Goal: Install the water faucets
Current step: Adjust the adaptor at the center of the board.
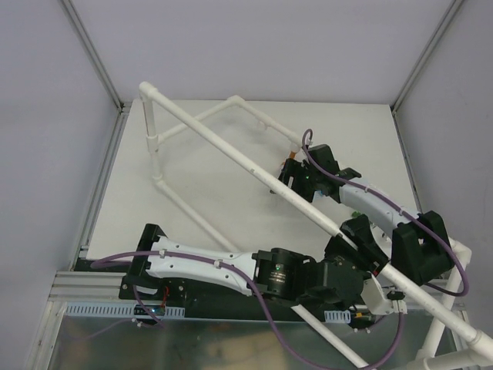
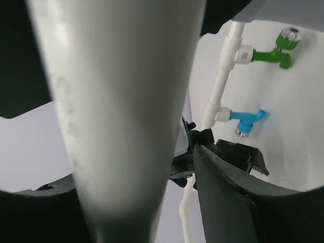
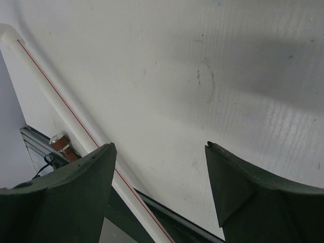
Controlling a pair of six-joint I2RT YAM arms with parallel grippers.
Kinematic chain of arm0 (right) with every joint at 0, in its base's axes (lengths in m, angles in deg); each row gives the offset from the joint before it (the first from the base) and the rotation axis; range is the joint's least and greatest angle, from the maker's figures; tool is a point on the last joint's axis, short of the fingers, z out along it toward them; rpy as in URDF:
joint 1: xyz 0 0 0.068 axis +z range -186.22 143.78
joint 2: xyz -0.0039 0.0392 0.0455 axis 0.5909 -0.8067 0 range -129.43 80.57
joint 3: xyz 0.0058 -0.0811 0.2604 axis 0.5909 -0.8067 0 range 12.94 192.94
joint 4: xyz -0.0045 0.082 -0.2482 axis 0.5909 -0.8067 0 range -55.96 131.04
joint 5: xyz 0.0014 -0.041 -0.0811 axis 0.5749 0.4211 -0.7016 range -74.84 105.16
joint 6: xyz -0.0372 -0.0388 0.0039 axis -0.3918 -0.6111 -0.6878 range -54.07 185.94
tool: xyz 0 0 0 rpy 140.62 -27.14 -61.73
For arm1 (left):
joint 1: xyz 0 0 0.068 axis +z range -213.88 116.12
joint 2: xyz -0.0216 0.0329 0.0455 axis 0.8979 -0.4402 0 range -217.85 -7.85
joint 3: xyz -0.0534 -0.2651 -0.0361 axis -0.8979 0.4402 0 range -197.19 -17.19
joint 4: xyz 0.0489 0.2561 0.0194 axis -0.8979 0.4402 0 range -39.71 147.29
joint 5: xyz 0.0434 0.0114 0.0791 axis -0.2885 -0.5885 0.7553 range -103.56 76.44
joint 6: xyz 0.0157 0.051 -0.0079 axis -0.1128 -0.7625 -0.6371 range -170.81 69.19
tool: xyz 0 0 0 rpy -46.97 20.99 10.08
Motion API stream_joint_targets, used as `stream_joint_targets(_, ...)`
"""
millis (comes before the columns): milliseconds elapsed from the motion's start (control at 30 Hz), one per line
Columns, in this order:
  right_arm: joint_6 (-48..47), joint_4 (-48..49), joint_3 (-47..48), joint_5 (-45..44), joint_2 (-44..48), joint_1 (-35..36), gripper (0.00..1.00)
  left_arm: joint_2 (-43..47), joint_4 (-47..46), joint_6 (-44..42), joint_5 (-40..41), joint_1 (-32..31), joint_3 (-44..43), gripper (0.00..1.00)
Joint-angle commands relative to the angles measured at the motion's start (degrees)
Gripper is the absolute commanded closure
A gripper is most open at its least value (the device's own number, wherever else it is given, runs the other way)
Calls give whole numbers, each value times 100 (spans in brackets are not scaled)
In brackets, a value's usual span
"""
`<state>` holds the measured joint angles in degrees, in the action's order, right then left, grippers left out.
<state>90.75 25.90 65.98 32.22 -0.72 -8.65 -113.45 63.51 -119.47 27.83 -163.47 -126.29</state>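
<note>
The white PVC pipe frame (image 1: 231,154) lies tilted across the table. My left gripper (image 1: 350,245) is shut on its long pipe (image 2: 121,101), which fills the left wrist view between the fingers. A green faucet (image 2: 276,50) and a blue faucet (image 2: 246,120) sit in fittings on a thin pipe beyond. My right gripper (image 1: 286,179) is open and empty (image 3: 160,146) over the bare table. A brown faucet (image 3: 61,143) sits by a red-lined pipe (image 3: 55,104) left of its fingers. A small orange-brown piece (image 1: 292,159) shows beside the right gripper.
The white table surface (image 1: 208,193) is bounded by grey walls and metal corner posts (image 1: 92,54). The frame's far end (image 1: 150,96) stands raised at the back left. Its near end (image 1: 462,331) hangs over the front right edge. An aluminium rail (image 1: 85,289) runs along the front.
</note>
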Motion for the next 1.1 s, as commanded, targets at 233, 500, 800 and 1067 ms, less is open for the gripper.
stream_joint_targets(233,-91,204,5,157,-87,20,22,-417,-908,-517,256,757,-856,100)
stream_joint_targets(500,-144,415,-118,105,-220,73,22,-795,-882,-219,265,968,-2895,100)
stream_joint_targets(800,-522,564,-250,-553,-396,433,22,-120,-575,1292,-16,1249,-3548,100)
stream_joint_targets(1067,-426,942,-908,-2249,131,670,22,961,-363,2129,-43,1557,-3267,100)
